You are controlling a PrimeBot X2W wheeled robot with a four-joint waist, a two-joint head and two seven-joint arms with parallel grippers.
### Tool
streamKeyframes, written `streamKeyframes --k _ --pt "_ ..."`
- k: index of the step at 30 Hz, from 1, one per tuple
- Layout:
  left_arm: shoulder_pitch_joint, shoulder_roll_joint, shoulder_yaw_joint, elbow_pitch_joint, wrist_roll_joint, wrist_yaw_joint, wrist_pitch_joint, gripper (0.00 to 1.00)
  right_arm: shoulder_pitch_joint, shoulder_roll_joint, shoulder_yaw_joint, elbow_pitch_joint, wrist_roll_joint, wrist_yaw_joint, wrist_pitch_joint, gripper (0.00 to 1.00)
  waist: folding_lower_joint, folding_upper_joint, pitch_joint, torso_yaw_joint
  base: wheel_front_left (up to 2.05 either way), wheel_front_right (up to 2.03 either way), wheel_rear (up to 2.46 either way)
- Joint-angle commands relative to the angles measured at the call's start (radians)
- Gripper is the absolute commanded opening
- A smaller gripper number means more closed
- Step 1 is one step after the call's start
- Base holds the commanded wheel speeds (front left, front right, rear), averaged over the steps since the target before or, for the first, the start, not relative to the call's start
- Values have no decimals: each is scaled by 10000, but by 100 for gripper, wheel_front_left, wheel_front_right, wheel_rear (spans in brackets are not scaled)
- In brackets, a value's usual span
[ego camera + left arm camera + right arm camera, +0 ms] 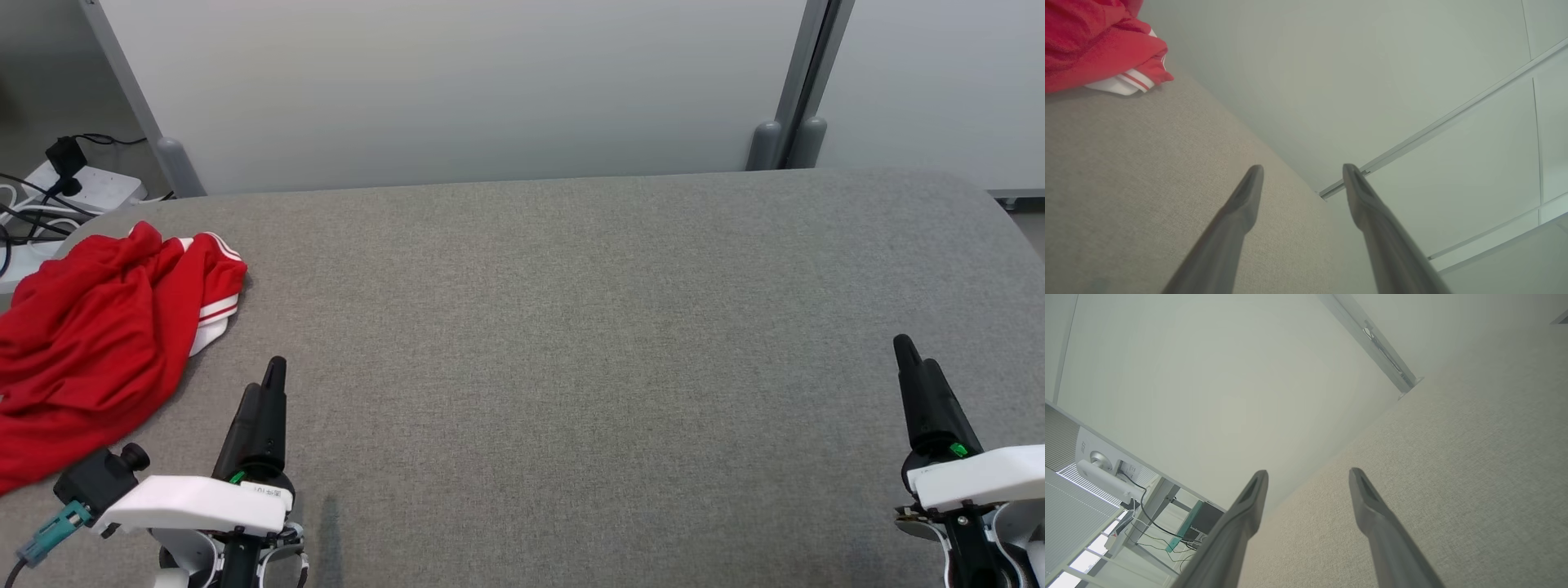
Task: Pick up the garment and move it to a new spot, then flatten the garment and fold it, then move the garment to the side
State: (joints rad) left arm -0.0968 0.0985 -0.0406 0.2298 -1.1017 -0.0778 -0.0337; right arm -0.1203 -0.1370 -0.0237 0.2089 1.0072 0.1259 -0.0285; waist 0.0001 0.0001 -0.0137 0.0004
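Loosely crumpled, the garment (98,327) lay at frame left, perhaps overhanging the worktop (571,327); left hand (1302,167) and right hand (1308,471) gaped empty.

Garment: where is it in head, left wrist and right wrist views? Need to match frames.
Head: red garment crumpled at the picture's left edge, on the grey pad, ahead and left of the left pincer.
Left wrist: garment in the top-left corner, lying on the pad.
Right wrist: pad on the right, pale wall on the left.
Shared landmark: the grey pad.
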Motion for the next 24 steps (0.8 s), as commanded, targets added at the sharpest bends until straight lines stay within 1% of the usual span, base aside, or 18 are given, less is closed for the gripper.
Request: streamKeyframes --k 1,3,8,11,18,24 --pt "-692 241 96 -363 317 67 -114 100 -527 -253 97 -328 -340 38 -163 100 -1 -1 -5 3 0 0 0" --pt "-702 270 58 -394 513 95 -143 100 -535 -268 133 -350 -522 38 -193 100 -1 -1 -12 4 0 0 0" --pt "-716 431 -156 -537 1464 230 -290 100 -505 -313 259 -339 -1282 39 -340 100 -1 -1 -41 5 0 0 0" --pt "-685 557 -353 -589 2265 354 -437 100 -466 -337 347 -218 -1930 39 -487 100 -1 -1 -53 -15 0 0 0" --pt "-628 732 -608 -487 3265 539 -641 100 -440 -430 574 24 -2794 40 -691 100 -1 -1 -75 -43 0 0 0" --pt "-644 931 -829 -486 4236 793 -818 100 -391 -457 668 201 -3556 41 -868 100 -1 -1 -99 -35 0 0 0"
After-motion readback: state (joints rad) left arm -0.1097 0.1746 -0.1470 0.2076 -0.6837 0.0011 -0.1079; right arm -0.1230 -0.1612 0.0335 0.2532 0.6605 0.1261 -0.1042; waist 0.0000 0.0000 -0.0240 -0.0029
